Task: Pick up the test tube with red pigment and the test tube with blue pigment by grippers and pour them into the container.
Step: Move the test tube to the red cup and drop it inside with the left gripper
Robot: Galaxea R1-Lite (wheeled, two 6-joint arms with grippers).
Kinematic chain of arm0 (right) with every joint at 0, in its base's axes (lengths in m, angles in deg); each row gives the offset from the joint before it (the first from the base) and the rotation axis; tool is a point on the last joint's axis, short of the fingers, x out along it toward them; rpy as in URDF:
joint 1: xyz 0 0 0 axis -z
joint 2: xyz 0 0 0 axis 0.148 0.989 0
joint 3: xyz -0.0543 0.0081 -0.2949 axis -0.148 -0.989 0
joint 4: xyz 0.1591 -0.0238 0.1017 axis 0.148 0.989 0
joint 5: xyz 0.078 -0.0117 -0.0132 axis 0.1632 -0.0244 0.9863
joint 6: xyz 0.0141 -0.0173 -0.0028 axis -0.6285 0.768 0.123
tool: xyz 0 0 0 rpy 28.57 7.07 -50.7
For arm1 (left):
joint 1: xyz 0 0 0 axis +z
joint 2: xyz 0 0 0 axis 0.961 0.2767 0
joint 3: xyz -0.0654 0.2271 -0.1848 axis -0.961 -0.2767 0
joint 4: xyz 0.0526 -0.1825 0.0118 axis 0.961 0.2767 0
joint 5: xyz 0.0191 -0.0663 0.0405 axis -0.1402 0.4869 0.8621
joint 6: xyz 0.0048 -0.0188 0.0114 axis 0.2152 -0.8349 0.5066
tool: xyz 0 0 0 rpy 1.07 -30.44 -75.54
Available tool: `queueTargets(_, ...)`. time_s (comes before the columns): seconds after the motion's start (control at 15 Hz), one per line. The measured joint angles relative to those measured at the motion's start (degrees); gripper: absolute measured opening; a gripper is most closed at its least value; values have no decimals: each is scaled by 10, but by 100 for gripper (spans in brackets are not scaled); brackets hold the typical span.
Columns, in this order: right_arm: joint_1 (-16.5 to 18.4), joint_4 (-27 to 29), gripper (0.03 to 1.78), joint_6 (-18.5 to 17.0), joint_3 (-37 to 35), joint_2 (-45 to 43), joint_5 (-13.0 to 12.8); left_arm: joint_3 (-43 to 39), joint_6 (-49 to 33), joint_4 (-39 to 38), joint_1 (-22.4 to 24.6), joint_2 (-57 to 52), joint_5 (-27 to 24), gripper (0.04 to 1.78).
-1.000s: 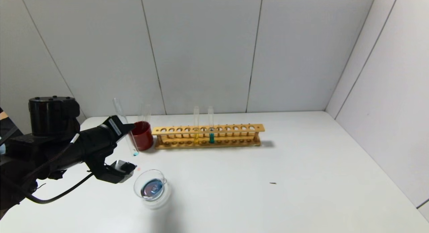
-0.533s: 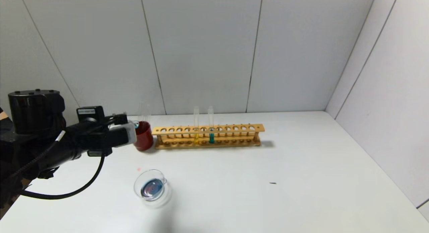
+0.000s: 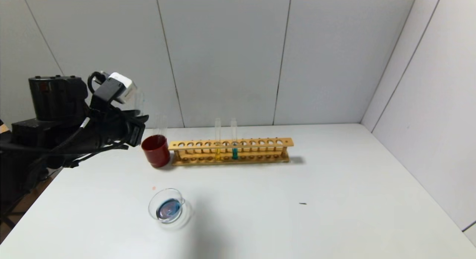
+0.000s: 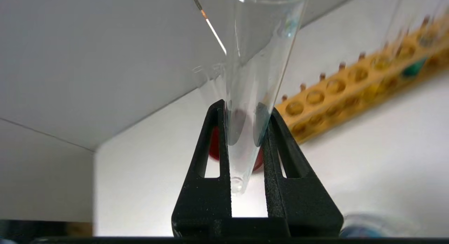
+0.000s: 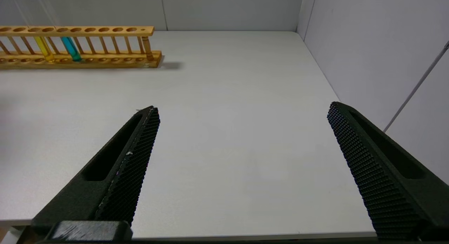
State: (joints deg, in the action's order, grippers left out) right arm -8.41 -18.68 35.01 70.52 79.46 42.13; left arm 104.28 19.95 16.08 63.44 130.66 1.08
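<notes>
The left gripper was raised beside the dark red cup, its fingers clamped on the near-empty test tube with blue pigment. Nearer the robot sat the container, holding bluish liquid. The wooden rack behind carried a yellow-liquid tube and a teal-liquid tube. The right gripper hung with fingers wide apart over the table

Even, bright light; soft shadows; left wrist view's background blurred.
</notes>
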Motion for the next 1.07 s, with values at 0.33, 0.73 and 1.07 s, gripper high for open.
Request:
queueTargets(0.33,0,0,175,0,0,0,0,66,-69,-13,44,96,-7,31)
queueTargets(0.73,0,0,175,0,0,0,0,102,-84,-50,72,194,-41,31)
queueTargets(1.07,0,0,175,0,0,0,0,127,-89,-90,73,254,-42,31)
